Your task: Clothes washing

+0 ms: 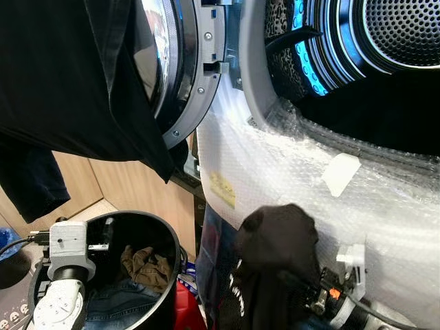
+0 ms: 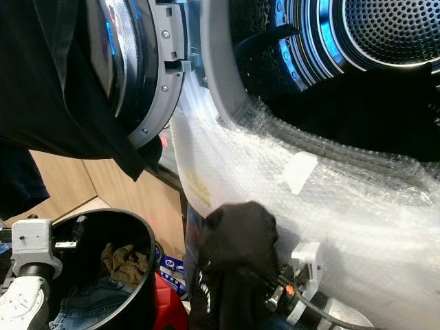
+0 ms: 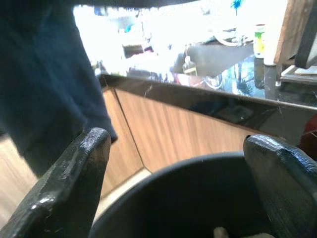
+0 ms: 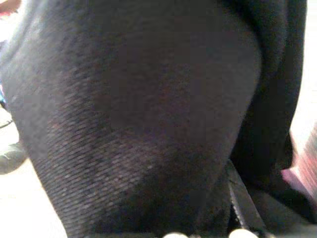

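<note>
I'm facing the washing machine [image 1: 385, 206], its front wrapped in bubble wrap and its drum [image 1: 385, 34] lit blue; the door [image 1: 182, 69] stands open with a black shirt [image 1: 75, 75] draped over it; below sits a black laundry bin [image 1: 161, 240] with jeans [image 1: 117, 302] and a brown cloth [image 1: 146, 267] inside; my right hand [image 1: 306, 292] is swathed in a black garment [image 1: 275, 254], so I cannot tell its grip; my left hand [image 3: 173, 183] hangs wide open over the bin's rim.
</note>
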Available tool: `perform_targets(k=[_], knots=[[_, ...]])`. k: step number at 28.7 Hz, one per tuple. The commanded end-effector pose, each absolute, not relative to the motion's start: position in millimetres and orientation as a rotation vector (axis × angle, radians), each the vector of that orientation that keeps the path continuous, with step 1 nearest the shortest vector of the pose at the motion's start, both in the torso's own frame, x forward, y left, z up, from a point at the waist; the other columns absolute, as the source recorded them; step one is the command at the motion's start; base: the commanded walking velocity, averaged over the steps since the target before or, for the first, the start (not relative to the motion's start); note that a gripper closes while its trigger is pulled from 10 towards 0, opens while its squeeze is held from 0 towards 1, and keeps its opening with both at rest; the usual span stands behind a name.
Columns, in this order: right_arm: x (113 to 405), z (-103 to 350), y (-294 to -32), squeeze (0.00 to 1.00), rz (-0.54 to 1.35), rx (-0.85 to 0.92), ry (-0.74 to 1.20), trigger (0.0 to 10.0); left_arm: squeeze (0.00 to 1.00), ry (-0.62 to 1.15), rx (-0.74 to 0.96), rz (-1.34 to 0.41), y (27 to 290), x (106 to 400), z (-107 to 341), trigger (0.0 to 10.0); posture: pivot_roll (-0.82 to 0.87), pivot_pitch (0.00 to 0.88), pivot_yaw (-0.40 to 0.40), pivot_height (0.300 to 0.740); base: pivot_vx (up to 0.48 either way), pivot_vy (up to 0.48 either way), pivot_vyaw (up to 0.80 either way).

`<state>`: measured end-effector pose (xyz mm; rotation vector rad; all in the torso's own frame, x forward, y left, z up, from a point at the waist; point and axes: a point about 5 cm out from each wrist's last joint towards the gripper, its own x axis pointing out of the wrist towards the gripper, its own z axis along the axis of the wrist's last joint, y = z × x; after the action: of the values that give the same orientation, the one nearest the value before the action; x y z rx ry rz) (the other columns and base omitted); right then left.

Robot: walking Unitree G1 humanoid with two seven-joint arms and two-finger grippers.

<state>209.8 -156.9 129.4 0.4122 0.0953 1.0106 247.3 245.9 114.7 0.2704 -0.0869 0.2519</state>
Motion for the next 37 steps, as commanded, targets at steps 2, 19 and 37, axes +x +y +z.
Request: perform_targets(k=[2, 19, 37], knots=[[211, 162, -151, 0.00, 1.070, 0.405, -0.049, 0.0, 0.00, -0.097, 0.282, 0.273, 247, 248, 114, 10.0, 0.18, 0.012, 0.016, 0.740, 0.000, 0.000, 0.00], [224, 352, -185, 0.00, 1.148, 0.421, -0.835, 0.0, 0.00, -0.046, 0.216, 0.228, 232, 253, 95, 10.0, 0.17, 0.000, 0.009, 0.740, 0.000, 0.000, 0.00], [394, 437, -173, 0.00, 0.388, 0.154, -0.604, 0.0, 0.00, -0.020, 0.133, 0.132, 211, 255, 88, 10.0, 0.18, 0.000, 0.001, 0.740, 0.000, 0.000, 0.00]])
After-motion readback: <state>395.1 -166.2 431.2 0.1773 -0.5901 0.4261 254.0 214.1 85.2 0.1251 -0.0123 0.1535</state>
